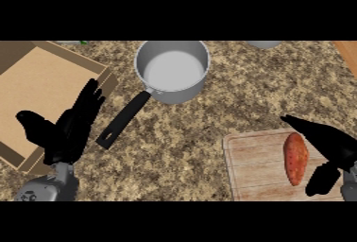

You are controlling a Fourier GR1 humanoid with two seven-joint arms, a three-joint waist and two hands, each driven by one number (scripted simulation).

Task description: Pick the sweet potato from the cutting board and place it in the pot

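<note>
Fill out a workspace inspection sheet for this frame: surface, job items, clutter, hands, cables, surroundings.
Surface: speckled stone counter, no spills seen.
Job's things: sweet potato lies lengthwise on the wooden cutting board, lower right. Grey pot at top centre, nothing inside, its black handle pointing toward the lower left.
Clutter: a shallow cardboard-coloured tray at left; a pale round object cut off at the top edge; a wooden edge at top right.
Hands: left hand open, over the tray's near edge; right hand open beside the sweet potato, not gripping it.
Cables: nothing seen.
Surroundings: nothing seen beyond the counter.
</note>
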